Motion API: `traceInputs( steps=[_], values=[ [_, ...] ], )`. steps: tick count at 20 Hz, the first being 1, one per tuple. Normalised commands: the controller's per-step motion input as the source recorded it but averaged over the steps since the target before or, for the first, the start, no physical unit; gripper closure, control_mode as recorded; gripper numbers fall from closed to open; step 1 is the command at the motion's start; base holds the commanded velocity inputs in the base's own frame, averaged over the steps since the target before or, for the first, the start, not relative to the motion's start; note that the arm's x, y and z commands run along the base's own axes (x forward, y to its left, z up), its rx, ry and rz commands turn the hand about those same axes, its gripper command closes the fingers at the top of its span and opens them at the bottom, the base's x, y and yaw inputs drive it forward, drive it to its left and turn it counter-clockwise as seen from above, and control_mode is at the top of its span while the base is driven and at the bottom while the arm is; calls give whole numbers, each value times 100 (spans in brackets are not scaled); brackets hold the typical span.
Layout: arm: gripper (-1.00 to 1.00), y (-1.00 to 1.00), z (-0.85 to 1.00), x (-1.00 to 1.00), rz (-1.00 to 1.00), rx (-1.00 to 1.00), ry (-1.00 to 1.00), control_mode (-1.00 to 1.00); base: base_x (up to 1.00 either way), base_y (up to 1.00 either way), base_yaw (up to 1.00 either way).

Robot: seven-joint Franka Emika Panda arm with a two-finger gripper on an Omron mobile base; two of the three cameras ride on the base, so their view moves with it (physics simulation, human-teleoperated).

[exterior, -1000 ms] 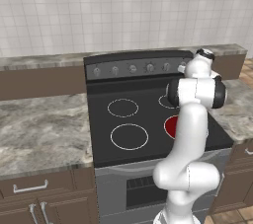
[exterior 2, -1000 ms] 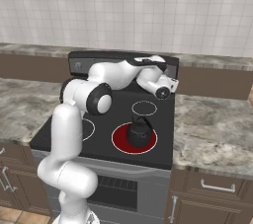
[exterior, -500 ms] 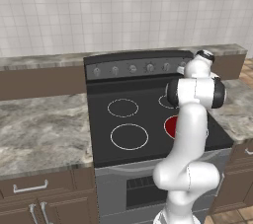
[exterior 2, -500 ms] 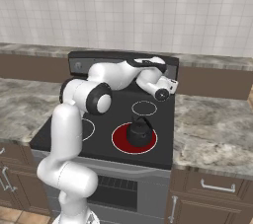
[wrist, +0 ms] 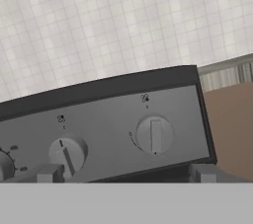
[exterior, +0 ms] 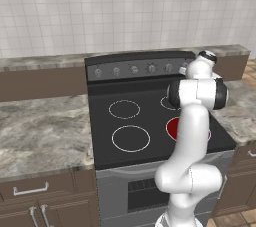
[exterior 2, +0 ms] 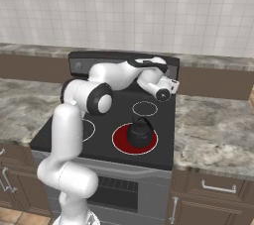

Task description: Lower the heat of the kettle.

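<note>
Left base view: the white arm reaches up toward the stove's knob panel, hiding most of the red burner.

Right base view: the kettle sits mid-frame on the glowing burner.

Hand view: two knobs fill the lower middle. The pincer looks open, likely lining up to turn one.

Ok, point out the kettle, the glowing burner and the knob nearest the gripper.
kettle [exterior 2: 139,133], right base view, its dark body.
glowing burner [exterior 2: 120,141], right base view, red left part.
knob [wrist: 154,135], hand view, its centre.
</note>
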Motion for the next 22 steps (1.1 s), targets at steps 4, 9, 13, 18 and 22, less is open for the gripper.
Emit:
traceInputs(
  steps=[4,9,13,18,22],
  values=[
    [-100,0,0,21,0,0,0,-100,0,0,0],
    [-100,0,0,25,0,0,1,-100,0,0,0],
    [-100,0,0,22,0,0,0,-100,0,0,0],
    [-100,-14,0,12,0,1,0,-100,0,0,0],
    [-100,-24,0,10,0,5,0,-100,0,0,0]
  ],
)
